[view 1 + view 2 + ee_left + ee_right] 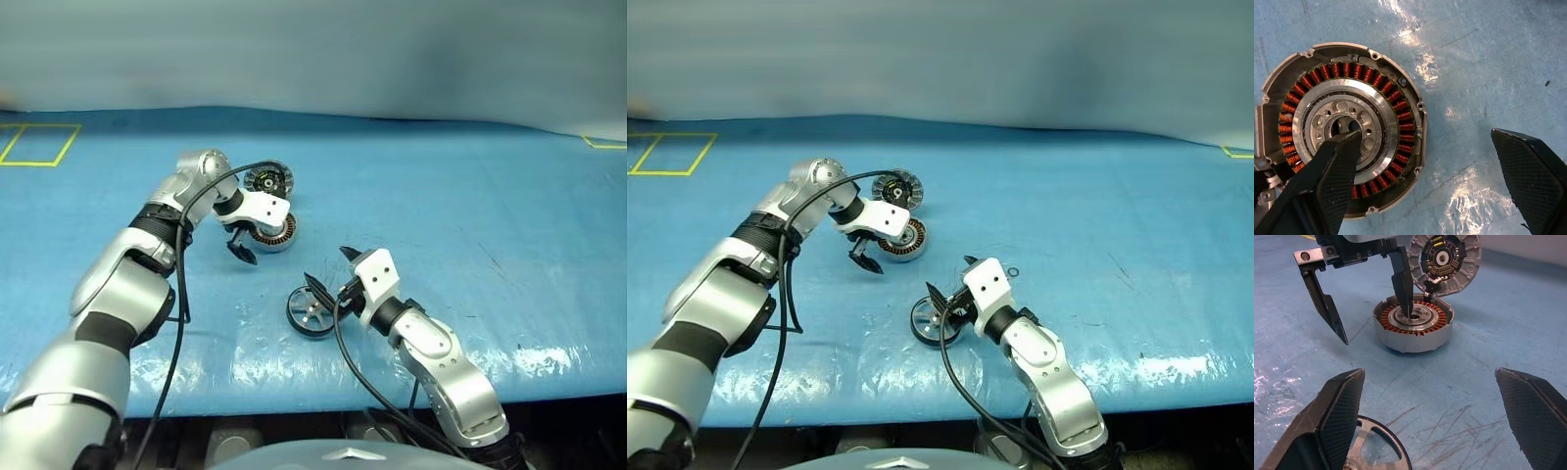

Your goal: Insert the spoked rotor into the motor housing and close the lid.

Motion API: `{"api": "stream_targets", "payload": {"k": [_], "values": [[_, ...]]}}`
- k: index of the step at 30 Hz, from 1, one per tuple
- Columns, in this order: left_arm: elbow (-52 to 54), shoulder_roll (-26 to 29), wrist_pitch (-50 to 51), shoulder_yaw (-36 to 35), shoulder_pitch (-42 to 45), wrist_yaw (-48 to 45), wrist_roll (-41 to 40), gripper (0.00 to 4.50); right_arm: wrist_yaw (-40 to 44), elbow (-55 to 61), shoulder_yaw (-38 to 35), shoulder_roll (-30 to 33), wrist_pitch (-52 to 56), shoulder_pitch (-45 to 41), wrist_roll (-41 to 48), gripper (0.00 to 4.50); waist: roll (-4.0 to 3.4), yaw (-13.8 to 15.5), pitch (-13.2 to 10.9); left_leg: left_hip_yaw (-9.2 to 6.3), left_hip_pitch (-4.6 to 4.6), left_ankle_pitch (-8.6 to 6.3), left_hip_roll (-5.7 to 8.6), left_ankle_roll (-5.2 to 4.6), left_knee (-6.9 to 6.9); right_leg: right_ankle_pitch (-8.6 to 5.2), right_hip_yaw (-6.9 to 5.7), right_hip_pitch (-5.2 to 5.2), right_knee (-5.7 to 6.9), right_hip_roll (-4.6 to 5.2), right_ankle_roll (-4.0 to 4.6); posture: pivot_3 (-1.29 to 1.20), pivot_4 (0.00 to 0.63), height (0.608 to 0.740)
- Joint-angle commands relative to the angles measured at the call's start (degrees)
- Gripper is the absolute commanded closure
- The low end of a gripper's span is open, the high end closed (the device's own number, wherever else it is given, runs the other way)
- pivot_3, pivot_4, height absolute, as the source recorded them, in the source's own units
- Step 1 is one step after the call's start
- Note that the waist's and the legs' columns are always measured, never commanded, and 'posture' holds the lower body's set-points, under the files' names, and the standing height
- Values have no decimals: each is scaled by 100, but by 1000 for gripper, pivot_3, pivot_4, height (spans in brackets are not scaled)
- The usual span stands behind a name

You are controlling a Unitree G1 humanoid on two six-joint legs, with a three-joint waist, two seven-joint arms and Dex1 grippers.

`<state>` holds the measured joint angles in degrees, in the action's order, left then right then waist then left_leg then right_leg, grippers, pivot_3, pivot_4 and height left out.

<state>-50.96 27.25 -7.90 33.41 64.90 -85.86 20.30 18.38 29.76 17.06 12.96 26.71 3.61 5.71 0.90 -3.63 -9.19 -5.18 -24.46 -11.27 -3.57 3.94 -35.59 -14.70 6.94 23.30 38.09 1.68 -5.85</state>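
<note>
1. The motor housing (1414, 328) sits on the blue table (470, 215), its lid (1445, 258) hinged upright behind it
2. The left gripper (1371, 303), fingers spread, hangs over the housing, one finger at its centre hole
3. The spoked rotor (312, 311) lies nearer, beside the right gripper (331, 269), fingers wide and empty
4. The left wrist view shows the copper coils (1400, 105) up close

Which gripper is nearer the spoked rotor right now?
Right. The right gripper is open just above the spoked rotor; the left gripper is open over the motor housing, farther back.
</note>
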Motion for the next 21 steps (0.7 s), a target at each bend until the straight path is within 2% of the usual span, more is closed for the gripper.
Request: {"api": "stream_targets", "payload": {"k": [1,6,9,12,15,16,21], "values": [[-98,-43,-41,-56,212,69,99,0,-16,154,48,-55,-115,21,5,20,0,-2,0,0,0,0,0,0,0,0,0,0,0,0,0,0,150,740],[-276,-120,114,-50,286,110,214,0,-25,149,89,-84,-113,53,-8,20,0,-2,0,-1,-1,0,0,0,0,1,0,2,3,0,0,0,150,740],[-431,-237,443,-92,341,227,263,524,-28,123,112,-103,-115,26,-21,0,0,-6,0,-1,-1,0,0,0,-2,1,0,2,5,-1,0,0,150,740],[-536,-361,916,-162,358,422,276,1523,-35,98,117,-128,-123,2,-28,0,0,-12,0,-2,-1,0,0,0,-3,0,0,2,7,-1,-1,0,150,740],[-387,-306,1066,-126,264,228,268,2452,-38,73,107,-173,-131,-8,-40,0,0,-32,0,-2,-1,0,0,0,-3,0,0,2,8,-2,-1,0,150,740],[-298,-274,1123,-109,219,145,269,2593,-40,62,103,-190,-132,-12,-43,0,-1,-34,0,-2,1,0,0,0,-3,0,0,2,9,-2,0,0,150,740],[484,-46,1545,-40,-136,-64,322,2594,-18,18,105,-230,-130,-33,-49,0,-1,-38,0,-3,2,0,-1,0,-3,1,1,2,13,-4,1,0,150,740]]}}
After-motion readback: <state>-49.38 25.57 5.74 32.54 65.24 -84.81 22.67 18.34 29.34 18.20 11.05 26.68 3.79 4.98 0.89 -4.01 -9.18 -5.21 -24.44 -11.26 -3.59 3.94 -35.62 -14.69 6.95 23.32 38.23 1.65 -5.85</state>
